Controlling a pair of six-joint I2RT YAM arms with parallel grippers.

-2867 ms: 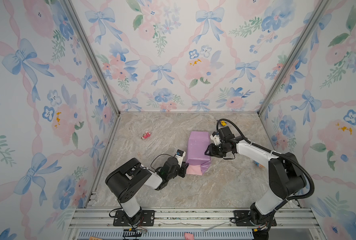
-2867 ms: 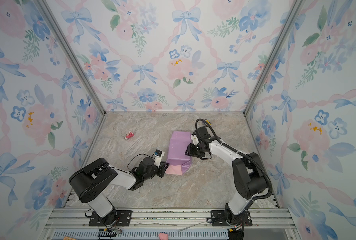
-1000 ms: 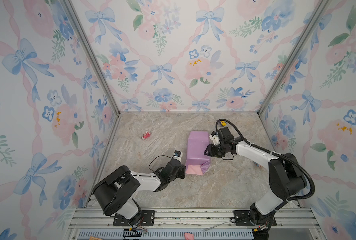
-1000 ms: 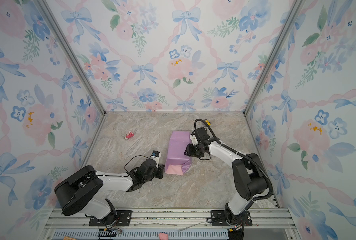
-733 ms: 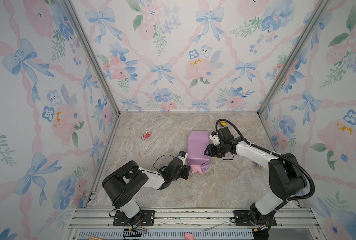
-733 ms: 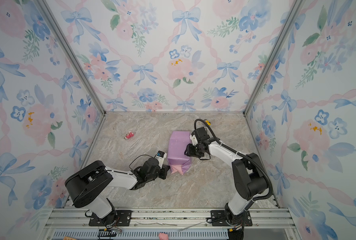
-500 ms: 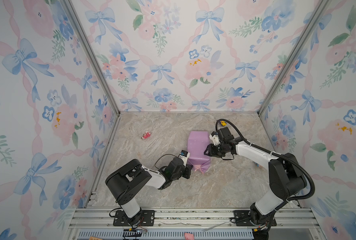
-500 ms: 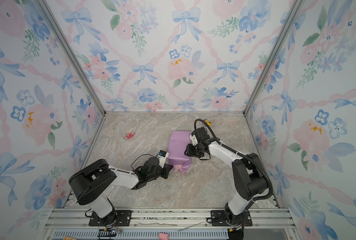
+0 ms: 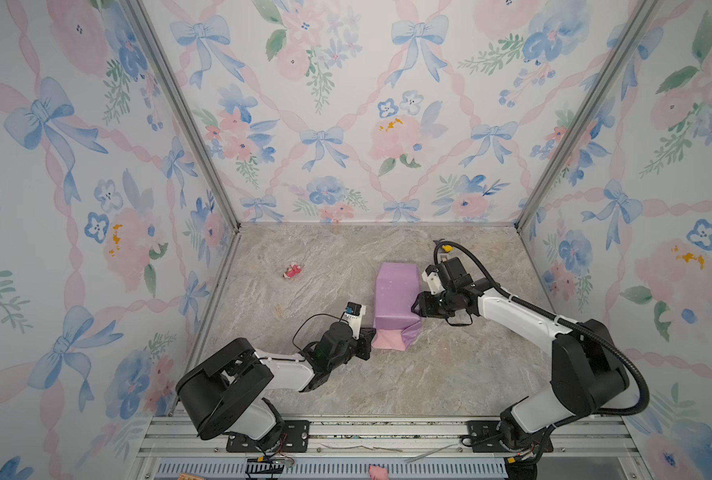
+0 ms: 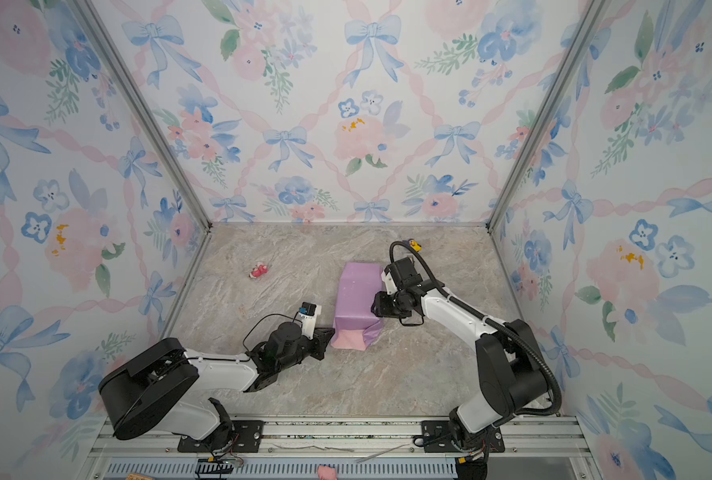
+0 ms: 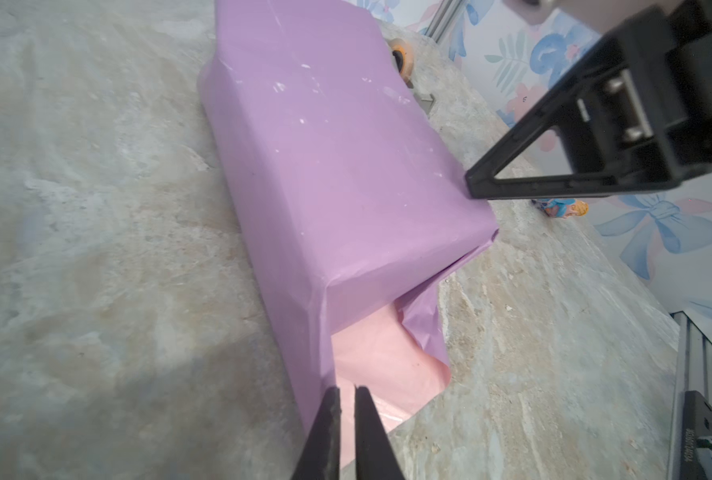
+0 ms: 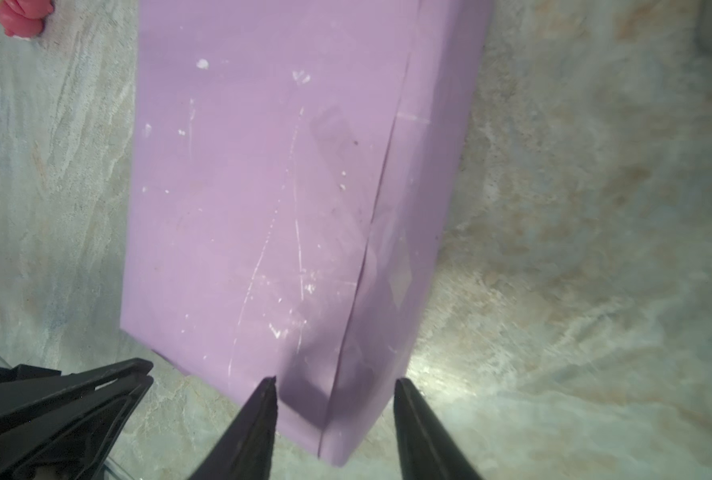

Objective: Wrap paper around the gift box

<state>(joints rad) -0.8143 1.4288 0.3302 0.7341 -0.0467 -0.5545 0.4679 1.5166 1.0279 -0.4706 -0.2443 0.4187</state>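
The lilac-and-pink wrapping paper (image 9: pixel 396 297) lies mid grey marble tabletop (image 9: pixel 450 374); pink toy (image 9: pixel 292 271) at its ten o'clock, yellow-blue figurine (image 9: pixel 445 248) at one.

A: Any legible text, labels or numbers?
B: None readable. One candidate only: white lettering on a black block (image 11: pixel 690 446) in the left wrist view, running sideways, too blurred to make out.
A: Entered as illegible.

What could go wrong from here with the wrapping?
The near end of the paper is open, its pink flap loose on the table. The left gripper, nearly shut at the flap's corner, might tear or crumple it. If the right gripper, open over the top edge, lifts, the paper could spring loose.
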